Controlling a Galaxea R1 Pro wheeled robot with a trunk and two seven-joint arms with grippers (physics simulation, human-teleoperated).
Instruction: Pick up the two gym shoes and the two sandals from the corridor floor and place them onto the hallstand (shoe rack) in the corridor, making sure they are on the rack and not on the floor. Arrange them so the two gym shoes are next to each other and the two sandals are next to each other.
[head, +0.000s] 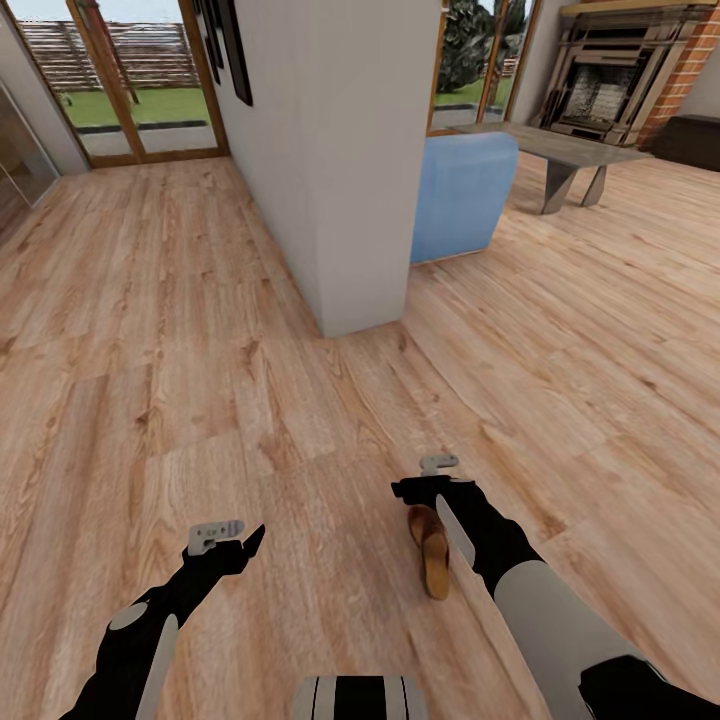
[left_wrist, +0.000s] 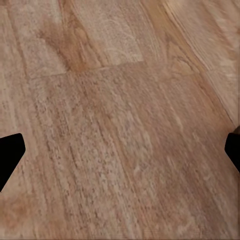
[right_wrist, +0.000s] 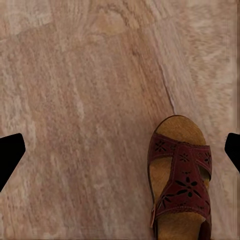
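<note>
One dark-brown strappy sandal with a tan footbed lies on the light wood-plank corridor floor, partly hidden under my right forearm. In the right wrist view the sandal sits off to one side, apart from both fingertips. My right gripper hovers just beyond the sandal's toe end, open and empty. My left gripper hangs open over bare planks, with nothing between its fingers. The gym shoes, the other sandal and the hallstand are out of view.
A white partition wall stands ahead. A blue sofa sits behind its right side, with a grey bench table and a brick fireplace farther back. Glass doors close the far left. Open floor lies all around.
</note>
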